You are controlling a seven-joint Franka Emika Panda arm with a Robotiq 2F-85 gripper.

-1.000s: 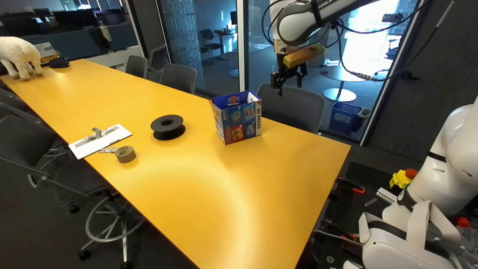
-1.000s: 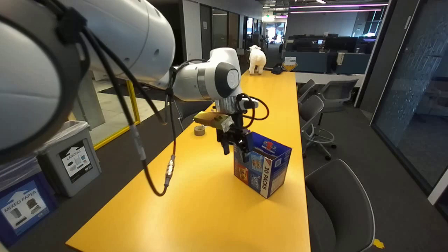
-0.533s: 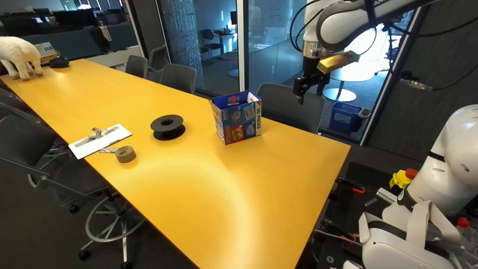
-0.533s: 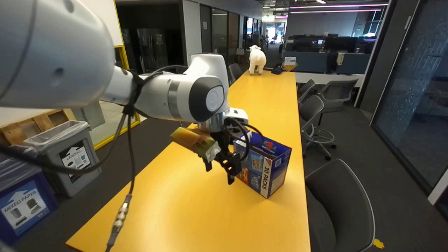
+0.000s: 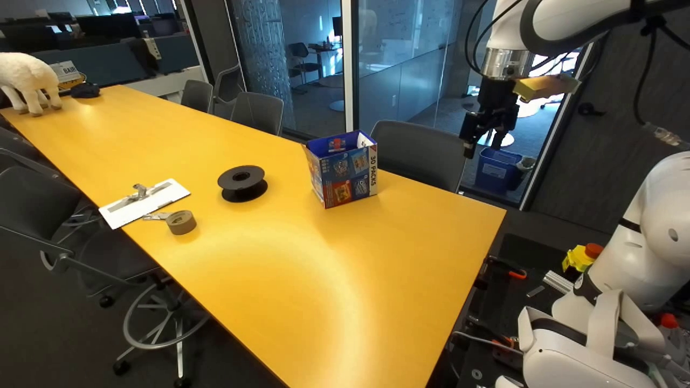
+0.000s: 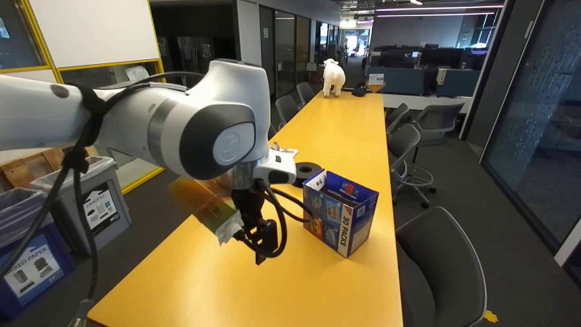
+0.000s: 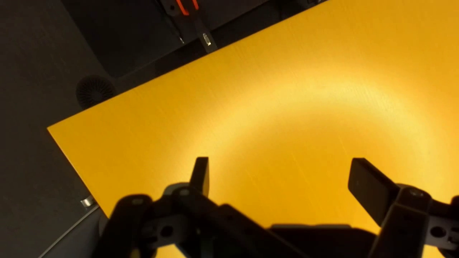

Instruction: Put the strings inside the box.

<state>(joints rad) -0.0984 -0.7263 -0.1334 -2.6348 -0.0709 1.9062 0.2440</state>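
My gripper [image 7: 279,163] hangs well apart from the upright 30 PACKS snack box [image 5: 347,178], jaws spread wide with nothing between, and since the strings, nowhere in view, probably lie at the box's hidden bottom, I judge the placing done and need only park clear of it.

Wrist view, down onto table [image 7: 283,118]; box [image 5: 347,175] in both exterior views

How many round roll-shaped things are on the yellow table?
2. In an exterior view, a black spool lies near the blue box and a brown tape roll near the white flat item. More could be hidden inside the box.
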